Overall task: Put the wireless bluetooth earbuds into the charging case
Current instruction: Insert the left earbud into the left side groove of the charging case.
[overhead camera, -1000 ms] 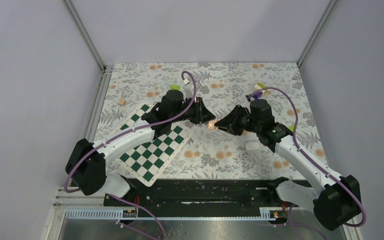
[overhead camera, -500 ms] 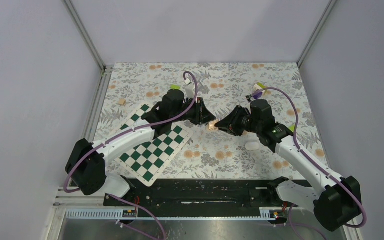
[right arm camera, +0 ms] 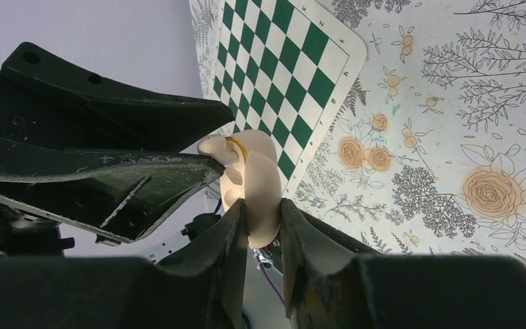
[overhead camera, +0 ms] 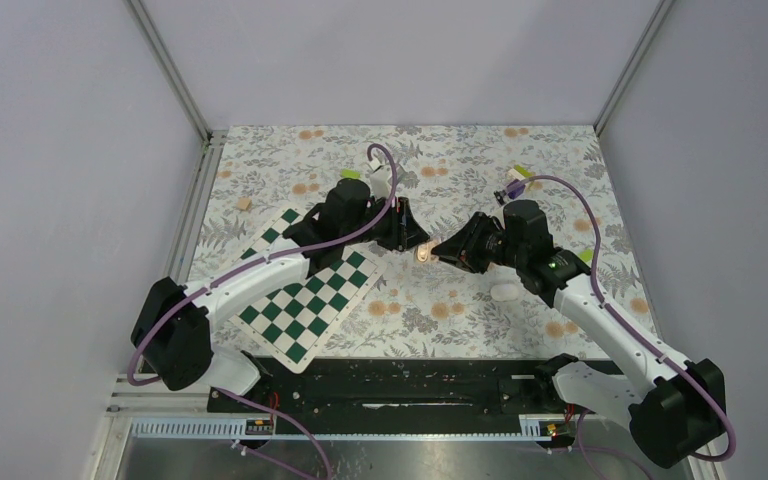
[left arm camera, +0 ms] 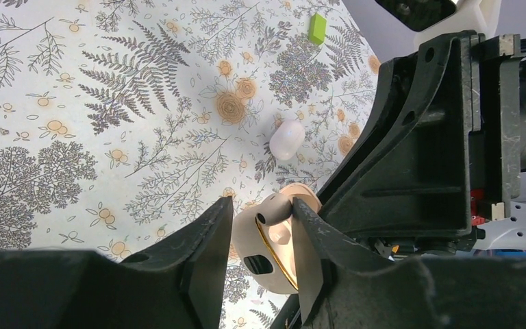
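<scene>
Floral-print desk (overhead camera: 460,170) enclosed by plain grey walls is recorded from the top view. A green-and-white chessboard mat (overhead camera: 305,290) is laid on the left part of it. The left arm (overhead camera: 260,280) and the right arm (overhead camera: 580,300) are seen reaching toward each other, and their jaws meet above the middle of the desk. The charging case (overhead camera: 423,252) is held between them, clear of the surface, just off the mat's right corner. A white rounded object (overhead camera: 505,291) is noted on the desk beside the right arm, and a small tan block (overhead camera: 244,203) near the far left edge, well apart from the rest.

Left wrist view: the case is seen open, tan inside with a gold rim and a dark recess. The left jaws are opening around it. The right arm's black housing fills the right half of the view. The white rounded object lies on the desk beyond the case, and a green block (left arm camera: 317,29) farther off.

Right wrist view: the right jaws are pinched on the lower end of the case, which is stood upright. Its upper end is touched by a finger of the left jaws. The chessboard mat is seen on the desk behind.
</scene>
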{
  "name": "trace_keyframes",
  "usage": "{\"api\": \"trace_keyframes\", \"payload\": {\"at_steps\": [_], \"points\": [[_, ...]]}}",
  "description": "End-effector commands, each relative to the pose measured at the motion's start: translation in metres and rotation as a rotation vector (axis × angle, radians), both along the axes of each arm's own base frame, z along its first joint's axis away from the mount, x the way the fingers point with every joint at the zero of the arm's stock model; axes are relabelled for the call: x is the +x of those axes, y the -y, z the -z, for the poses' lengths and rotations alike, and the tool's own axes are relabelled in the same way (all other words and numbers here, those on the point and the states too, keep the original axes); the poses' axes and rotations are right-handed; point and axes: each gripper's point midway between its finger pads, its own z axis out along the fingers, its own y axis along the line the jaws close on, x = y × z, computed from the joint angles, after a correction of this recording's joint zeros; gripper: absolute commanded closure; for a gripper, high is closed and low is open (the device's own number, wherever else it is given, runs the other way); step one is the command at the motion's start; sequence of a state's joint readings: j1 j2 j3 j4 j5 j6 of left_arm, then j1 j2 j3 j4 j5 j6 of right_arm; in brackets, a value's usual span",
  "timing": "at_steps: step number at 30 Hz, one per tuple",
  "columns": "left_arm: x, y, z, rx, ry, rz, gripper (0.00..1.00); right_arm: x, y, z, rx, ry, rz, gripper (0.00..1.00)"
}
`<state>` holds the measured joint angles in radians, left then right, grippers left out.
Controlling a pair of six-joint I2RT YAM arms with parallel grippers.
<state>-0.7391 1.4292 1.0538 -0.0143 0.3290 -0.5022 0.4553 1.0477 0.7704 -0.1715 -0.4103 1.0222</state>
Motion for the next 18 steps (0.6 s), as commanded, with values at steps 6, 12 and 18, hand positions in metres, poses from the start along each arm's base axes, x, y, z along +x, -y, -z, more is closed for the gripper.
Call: {"api": "trace_keyframes", "payload": {"at_steps": [6,12,18], "points": [[0.002,-0.009,0.004,0.051,-0.001,-0.024,0.53,0.011,0.0,-0.045,0.04,0.143,0.005,1.0],[-0.003,-0.011,-0.015,0.034,0.02,-0.015,0.35,0.011,0.001,-0.039,0.025,0.135,0.006,1.0],[-0.01,-0.012,-0.03,0.011,0.029,0.011,0.21,0.012,0.001,-0.037,0.021,0.131,0.007,1.0]]}}
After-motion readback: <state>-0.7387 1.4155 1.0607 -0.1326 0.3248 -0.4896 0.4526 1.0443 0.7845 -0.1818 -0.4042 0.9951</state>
